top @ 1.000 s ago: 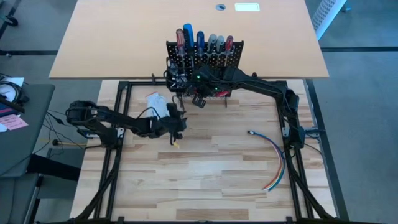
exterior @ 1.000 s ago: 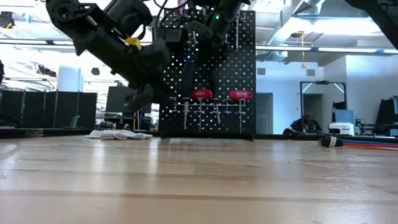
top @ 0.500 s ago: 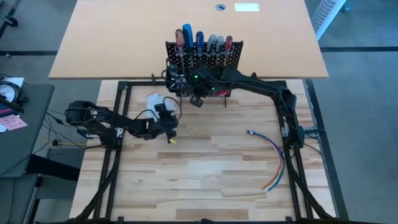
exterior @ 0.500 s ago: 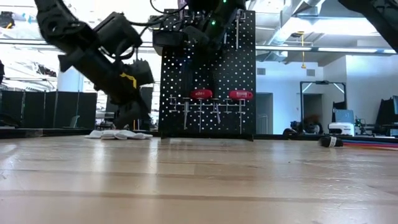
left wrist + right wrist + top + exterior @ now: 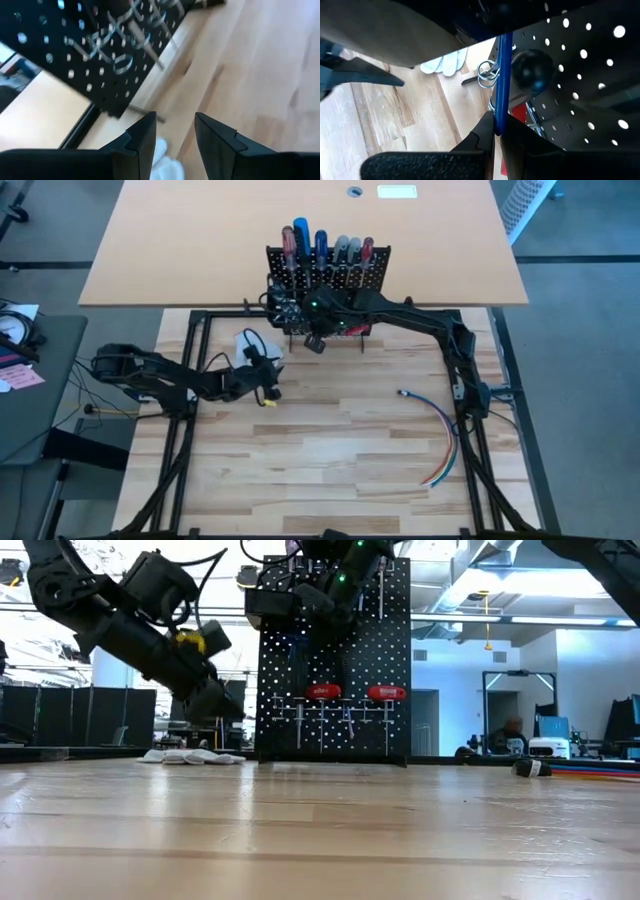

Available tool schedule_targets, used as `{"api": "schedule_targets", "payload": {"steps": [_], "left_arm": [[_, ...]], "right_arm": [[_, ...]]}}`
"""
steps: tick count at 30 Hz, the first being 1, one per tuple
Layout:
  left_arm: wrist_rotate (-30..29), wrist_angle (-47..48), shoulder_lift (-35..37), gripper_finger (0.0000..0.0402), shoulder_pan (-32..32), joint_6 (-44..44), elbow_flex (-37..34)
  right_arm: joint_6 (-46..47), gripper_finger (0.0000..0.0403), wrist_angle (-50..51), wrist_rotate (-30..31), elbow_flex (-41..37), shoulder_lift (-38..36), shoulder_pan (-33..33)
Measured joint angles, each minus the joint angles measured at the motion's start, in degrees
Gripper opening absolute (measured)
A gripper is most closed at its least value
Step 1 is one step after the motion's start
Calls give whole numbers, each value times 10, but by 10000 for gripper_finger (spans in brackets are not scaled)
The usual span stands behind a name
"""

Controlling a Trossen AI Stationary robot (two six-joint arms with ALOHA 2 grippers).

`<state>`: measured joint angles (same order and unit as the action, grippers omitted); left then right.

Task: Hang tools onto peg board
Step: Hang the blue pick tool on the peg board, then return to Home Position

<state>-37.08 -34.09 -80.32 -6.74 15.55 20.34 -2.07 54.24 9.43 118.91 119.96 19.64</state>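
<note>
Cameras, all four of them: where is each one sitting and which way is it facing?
High: overhead, straight down; both arms, peg board, coloured wires.
Low: table height, level across; peg board, white gloves, left arm.
Left wrist: past the open left gripper at peg board base.
Right wrist: right gripper shut on a blue shaft at the board.
All four share the peg board.

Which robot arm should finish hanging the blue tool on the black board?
The right. Its gripper is shut on the blue tool, right up against the peg board. The left gripper is open and empty, out over the table near the white gloves.
</note>
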Motion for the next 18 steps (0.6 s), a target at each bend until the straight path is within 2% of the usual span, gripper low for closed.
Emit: {"api": "schedule_targets", "payload": {"steps": [9, 18], "left_arm": [[55, 1, 24, 129, -1, -25, 0], [55, 2, 24, 129, -1, -34, 0]], "right_arm": [[-3, 34, 7, 1, 0, 1, 0], [-38, 125, 47, 1, -2, -20, -6]]}}
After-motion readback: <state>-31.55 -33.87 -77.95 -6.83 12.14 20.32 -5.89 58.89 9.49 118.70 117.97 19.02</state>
